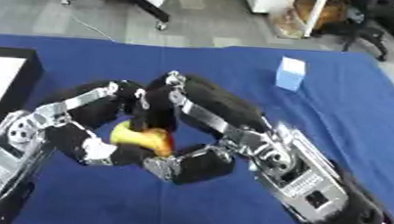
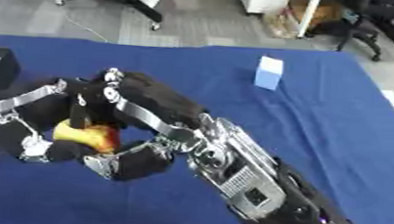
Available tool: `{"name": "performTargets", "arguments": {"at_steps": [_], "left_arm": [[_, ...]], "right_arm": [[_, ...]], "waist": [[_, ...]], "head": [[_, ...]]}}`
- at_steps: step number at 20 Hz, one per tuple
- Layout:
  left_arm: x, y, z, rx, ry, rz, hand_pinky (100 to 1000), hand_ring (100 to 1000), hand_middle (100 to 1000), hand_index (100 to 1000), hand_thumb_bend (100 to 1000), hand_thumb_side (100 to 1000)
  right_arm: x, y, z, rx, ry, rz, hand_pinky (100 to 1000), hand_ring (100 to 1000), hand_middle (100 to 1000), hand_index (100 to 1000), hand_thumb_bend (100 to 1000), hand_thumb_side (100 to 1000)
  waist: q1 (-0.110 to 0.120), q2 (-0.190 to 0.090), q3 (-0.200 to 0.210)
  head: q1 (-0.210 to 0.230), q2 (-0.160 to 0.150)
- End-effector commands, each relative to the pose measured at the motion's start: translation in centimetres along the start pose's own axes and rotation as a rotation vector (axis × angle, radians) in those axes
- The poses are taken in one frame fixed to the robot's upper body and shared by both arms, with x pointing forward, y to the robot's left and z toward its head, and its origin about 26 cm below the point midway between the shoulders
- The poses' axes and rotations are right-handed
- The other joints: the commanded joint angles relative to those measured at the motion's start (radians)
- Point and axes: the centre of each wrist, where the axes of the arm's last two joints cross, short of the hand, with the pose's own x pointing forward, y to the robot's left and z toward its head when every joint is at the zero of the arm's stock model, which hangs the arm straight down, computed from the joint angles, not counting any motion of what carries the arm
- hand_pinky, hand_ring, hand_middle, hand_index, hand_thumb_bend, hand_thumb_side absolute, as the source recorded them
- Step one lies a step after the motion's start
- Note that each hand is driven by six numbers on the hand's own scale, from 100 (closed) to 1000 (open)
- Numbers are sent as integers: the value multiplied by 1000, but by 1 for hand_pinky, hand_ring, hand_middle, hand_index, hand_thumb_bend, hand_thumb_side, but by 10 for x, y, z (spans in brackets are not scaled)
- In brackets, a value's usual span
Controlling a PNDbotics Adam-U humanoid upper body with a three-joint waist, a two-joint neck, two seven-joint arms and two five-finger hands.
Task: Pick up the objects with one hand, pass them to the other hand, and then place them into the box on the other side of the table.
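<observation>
head stereo pair, downward, shared blue table [image 1: 354, 123]

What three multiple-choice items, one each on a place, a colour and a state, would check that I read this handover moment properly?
1. Where does the small light blue box stand?
A. far right part of the blue table
B. inside the black-rimmed box
C. between the two hands

2. What colour is the object between the hands?
A. green
B. yellow with some red
C. white

3. How do the hands stand?
A. both resting flat and apart
B. only the right hand near the object
C. left hand and right hand both curled round the object

Key: 1 A, it stands alone on the cloth beyond the right arm; 2 B, yellow shows with a red patch; 3 C, fingers of both close about it, above the table's middle.
</observation>
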Motion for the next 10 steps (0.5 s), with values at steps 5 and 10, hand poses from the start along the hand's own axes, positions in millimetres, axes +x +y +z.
{"name": "performTargets", "arguments": {"at_steps": [5, 10], "left_arm": [[13, 6, -1, -22, -28, -34, 623, 512, 395, 596, 287, 231], [14, 8, -2, -43, -27, -42, 553, 436, 331, 551, 195, 180]], "right_arm": [[1, -4, 1, -3, 3, 11, 329, 404, 323, 320, 148, 100], [1, -6, 1, -4, 2, 22, 334, 408, 328, 325, 141, 100]], "waist": [[3, -10, -2], [3, -10, -3]], "head": [[11, 4], [13, 7]]}}
